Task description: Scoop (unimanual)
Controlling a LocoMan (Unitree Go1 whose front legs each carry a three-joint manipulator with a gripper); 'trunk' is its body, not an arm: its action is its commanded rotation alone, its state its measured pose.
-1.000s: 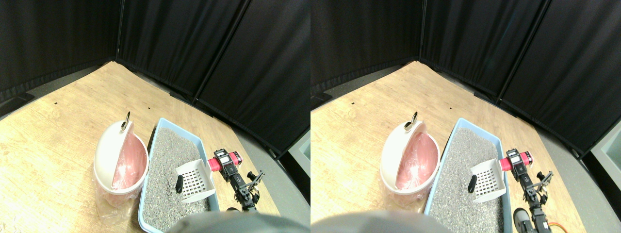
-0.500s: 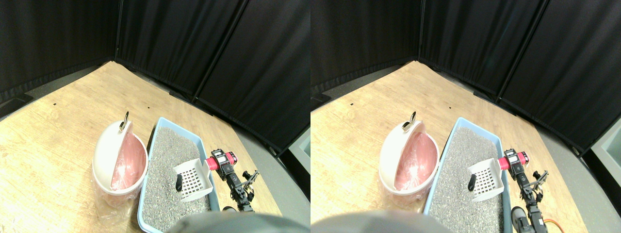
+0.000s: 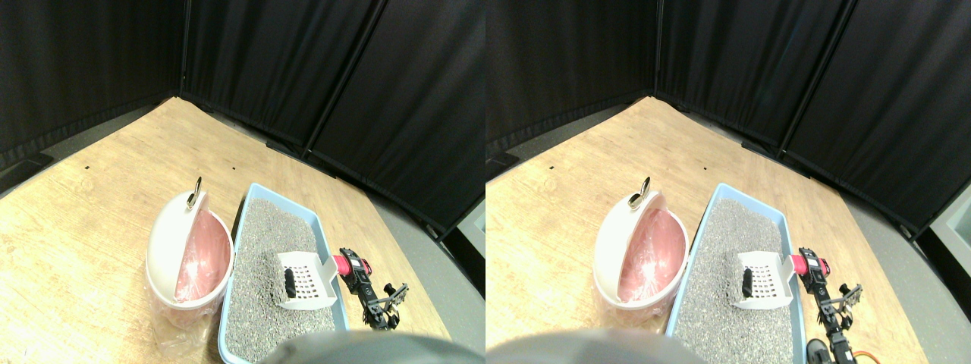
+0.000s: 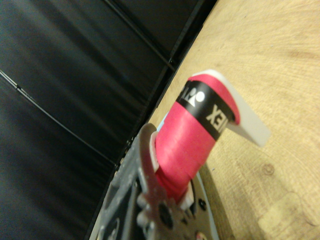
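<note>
Black curtains are backing a wooden floor. Blue litter tray, holding grey litter, is being worked by white slotted scoop, dark lump at its lip. Scoop is being judged light and rigid, its pink-wrapped handle being gripped by right end effector. Jaw contact is being largely hidden. Lidded bin is standing beside the tray.

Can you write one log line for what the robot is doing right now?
step: scooping | scoop: in the litter tray, dark lump at its front edge | handle: in right pincer | bin: open, beside tray
</note>
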